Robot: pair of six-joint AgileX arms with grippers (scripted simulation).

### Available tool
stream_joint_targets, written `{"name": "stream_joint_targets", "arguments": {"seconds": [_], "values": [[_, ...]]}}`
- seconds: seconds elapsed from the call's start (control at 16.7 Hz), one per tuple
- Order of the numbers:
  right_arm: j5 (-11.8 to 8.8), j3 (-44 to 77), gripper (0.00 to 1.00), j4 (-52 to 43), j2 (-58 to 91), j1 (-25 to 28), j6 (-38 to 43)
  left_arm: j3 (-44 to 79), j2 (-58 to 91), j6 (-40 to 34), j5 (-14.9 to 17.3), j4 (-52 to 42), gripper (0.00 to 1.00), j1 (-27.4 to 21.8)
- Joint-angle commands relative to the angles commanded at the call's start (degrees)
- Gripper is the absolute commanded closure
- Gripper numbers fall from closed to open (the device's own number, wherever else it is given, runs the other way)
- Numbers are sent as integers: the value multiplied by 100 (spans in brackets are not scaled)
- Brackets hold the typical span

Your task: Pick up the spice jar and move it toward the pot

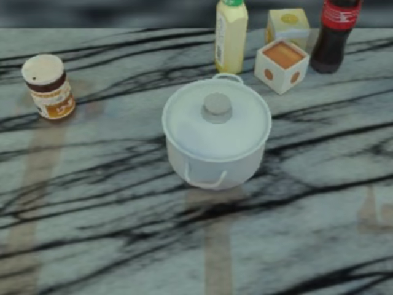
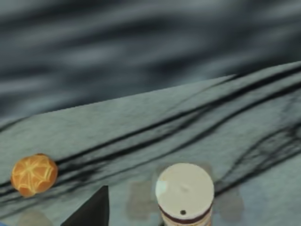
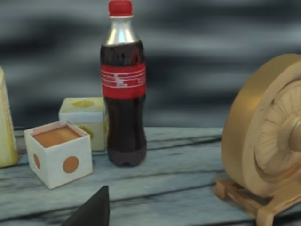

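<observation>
table: marble-look slab (image 1: pixel 98 203), grey-white with black veins, lying flat
spice jar: one, small cylinder (image 1: pixel 49 86), round white cap, dark brown contents, white-and-orange label; standing upright at the table's left, well apart from the pot
pot: one, large round white pot (image 1: pixel 216 136), white lid, grey round knob, two loop handles; sitting mid-table
left gripper: only a dark fingertip (image 2: pixel 91 212) is showing in the left wrist view, near the jar's cap (image 2: pixel 184 190); touching nothing; opening cannot be told
right gripper: one dark fingertip (image 3: pixel 91 212) is showing; holding nothing visible; opening cannot be told
bottles: two; yellow squarish one (image 1: pixel 231 35), cola bottle (image 1: pixel 334 34) with red cap
boxes: two cubes; white-and-orange (image 1: pixel 281 66), yellow (image 1: pixel 287 26)
other: one orange ridged ball (image 2: pixel 34 174); one golden wheel on stand (image 3: pixel 268 146)
</observation>
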Motion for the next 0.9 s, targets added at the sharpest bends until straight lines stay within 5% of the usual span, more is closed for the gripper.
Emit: {"name": "stream_joint_targets", "arguments": {"seconds": [0.48, 0.9], "values": [[0, 0, 0, 0, 0, 0, 0, 4204, 4243, 408, -46, -2213, 0, 20], [0, 0, 0, 0, 0, 0, 0, 6042, 6973, 540, -177, -3890, 0, 92]]}}
